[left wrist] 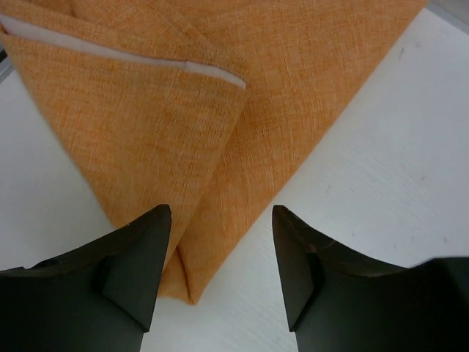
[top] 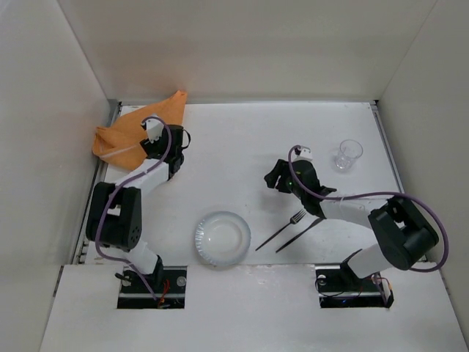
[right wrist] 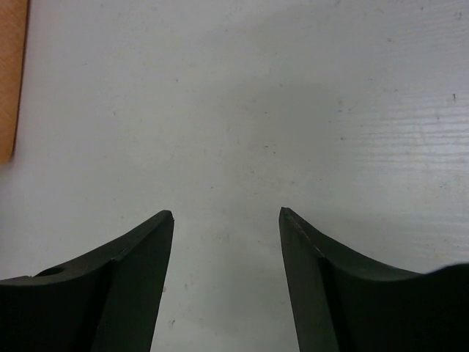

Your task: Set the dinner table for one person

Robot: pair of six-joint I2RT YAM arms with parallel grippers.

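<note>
The white dinner table holds a folded orange cloth at the far left corner. A clear plate lies near the front middle, with a fork and a knife to its right. A clear glass stands at the right. My left gripper is open at the cloth's near edge. In the left wrist view the cloth has a folded corner between the open jaws, nearer the left finger. My right gripper is open and empty over bare table.
White panels wall the table on three sides. A strip of the orange cloth shows at the left edge of the right wrist view. The right arm's purple cable loops above the fork and knife.
</note>
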